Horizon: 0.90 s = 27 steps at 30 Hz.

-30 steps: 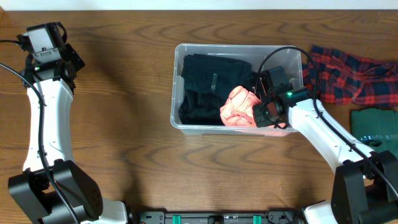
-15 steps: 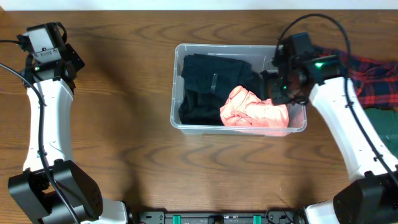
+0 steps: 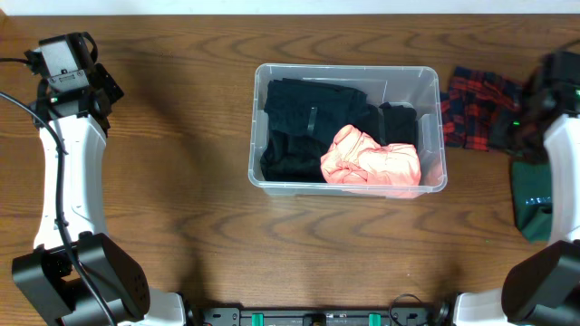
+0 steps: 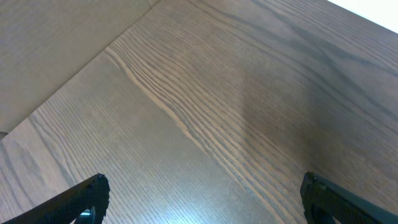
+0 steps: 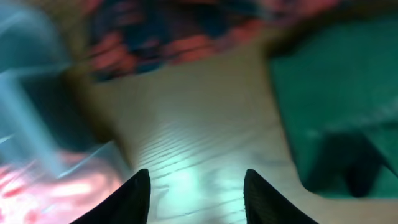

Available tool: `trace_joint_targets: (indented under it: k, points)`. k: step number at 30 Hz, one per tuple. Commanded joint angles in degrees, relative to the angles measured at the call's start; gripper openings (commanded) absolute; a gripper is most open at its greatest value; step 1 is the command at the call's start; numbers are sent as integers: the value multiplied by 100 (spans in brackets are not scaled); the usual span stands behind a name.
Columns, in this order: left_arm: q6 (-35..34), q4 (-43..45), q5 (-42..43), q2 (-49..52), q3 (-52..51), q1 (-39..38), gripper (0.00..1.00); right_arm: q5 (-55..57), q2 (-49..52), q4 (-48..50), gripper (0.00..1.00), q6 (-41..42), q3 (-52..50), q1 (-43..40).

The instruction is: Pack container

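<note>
The clear container stands at the table's middle, holding black clothing and a pink garment at its front right. Its wall shows blurred at the left of the right wrist view. My right arm is at the far right edge, outside the container. The right gripper is open above bare wood, with nothing between its fingers. A red plaid cloth lies just right of the container, and a green cloth lies nearer the front. My left gripper is wide open over bare table.
My left arm stands along the table's left side, far from the container. In the right wrist view the plaid cloth is ahead and the green cloth is to the right, both blurred.
My right arm has lifted out of the container and swung right, to beside the plaid and green cloths. Its jaws have widened. The pink garment stays in the container. The left arm has not moved.
</note>
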Motion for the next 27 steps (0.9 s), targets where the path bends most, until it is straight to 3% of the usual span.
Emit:
trace_joint_targets:
  k: [1,5,8,9,11,12,22,27]
  points:
    - [4,-13,-74,-42,31,13,98,142,-68,4,50,669,35,-568]
    - [4,-13,-74,-42,31,13,98,302,-68,24,51,1329,-87,-1069]
    - [4,-13,-74,-42,31,13,98,981,-68,24,55,2490,-284,-1434]
    - [4,-13,-74,-42,31,13,98,1123,-68,20,59,2800,-363,-1543]
    - [4,-13,-74,-42,31,13,98,1263,-68,28,81,3270,-551,-1777]
    - [7,-13,-74,-42,31,13,98,1327,-68,50,87,3471,-675,-1919]
    - [4,-13,-74,-42,31,13,98,1379,-68,1292,91,3593,-1941,-2938]
    - [4,-13,-74,-42,31,13,98,695,-66,2302,92,3510,-2559,-3226]
